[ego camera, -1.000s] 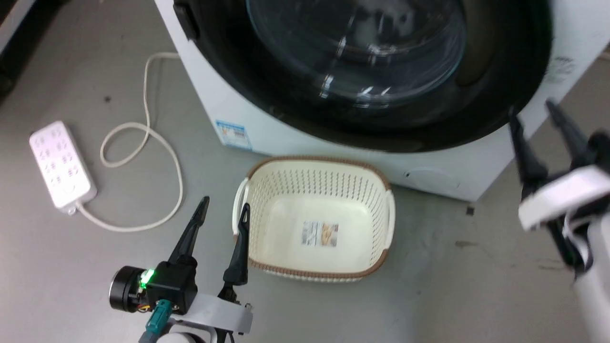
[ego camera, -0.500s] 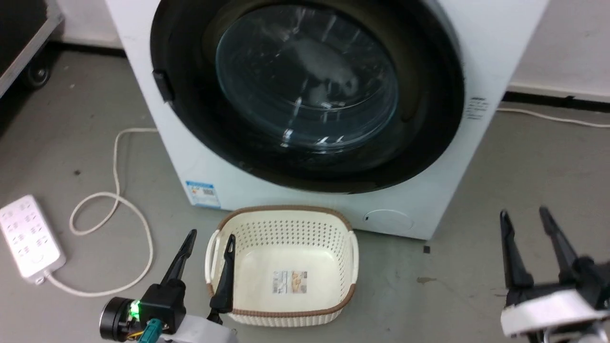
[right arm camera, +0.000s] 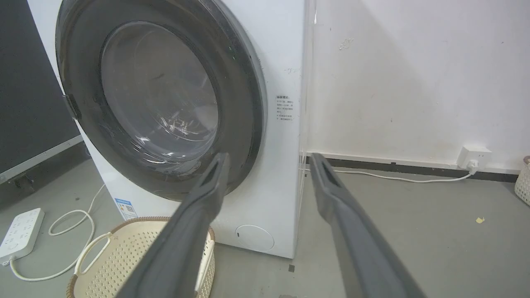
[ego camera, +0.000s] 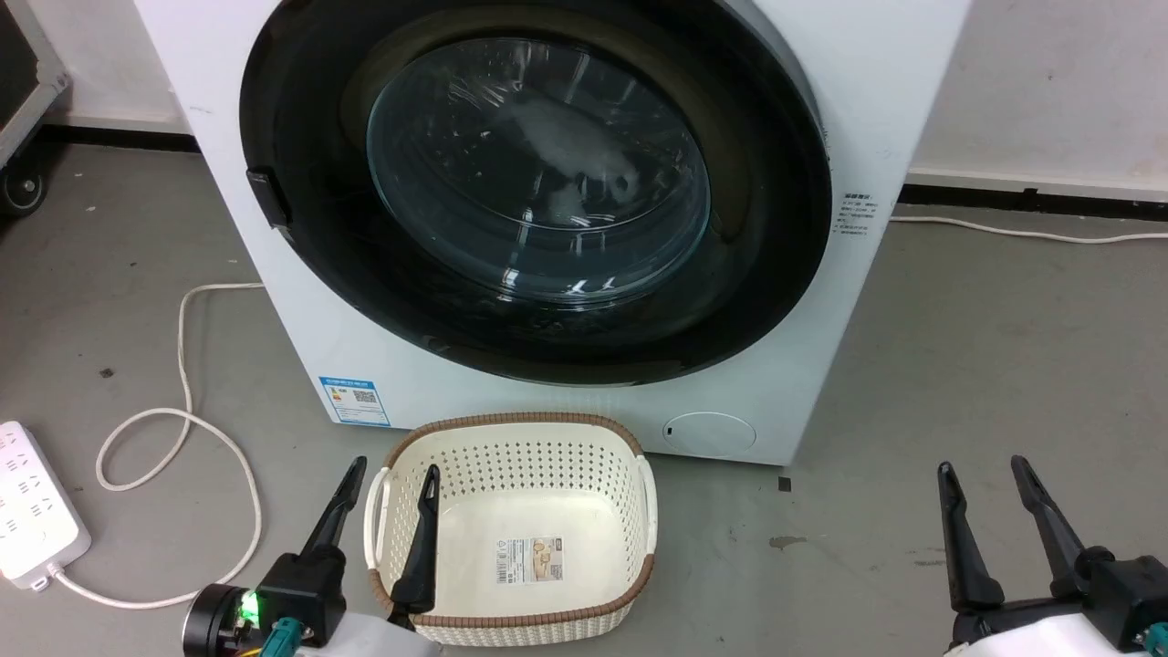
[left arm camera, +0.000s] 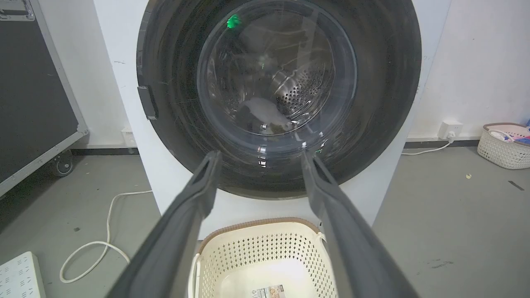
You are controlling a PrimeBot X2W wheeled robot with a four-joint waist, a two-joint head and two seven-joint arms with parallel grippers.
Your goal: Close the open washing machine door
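Two end effectors sit low at the near edge of the head view, and neither has anything in it. The left end effector [ego camera: 392, 470] is spread wide, one finger crossing the near-left rim of the cream laundry basket [ego camera: 511, 427]. The right end effector [ego camera: 981, 465] is spread wide too, over bare floor [ego camera: 912, 365] well to the right of the basket. Both are well apart from the washing machine door [ego camera: 538, 192].

And look at that door! Its glossy black rim lies flat against the white front of the washing machine [ego camera: 876, 100], glass bowl facing us. The drum shows through the glass in the left wrist view. In the right wrist view, looking along the front panel, I see no gap between rim and cabinet on the right side. A small dark tab [ego camera: 265, 196] on the door's left edge lies against the panel as well.

My read is that the swing is done and the door is shut, or as good as. What may be left is making sure the latch has caught, and the pictures cannot tell me that. A firm push on the rim near that tab would settle it.
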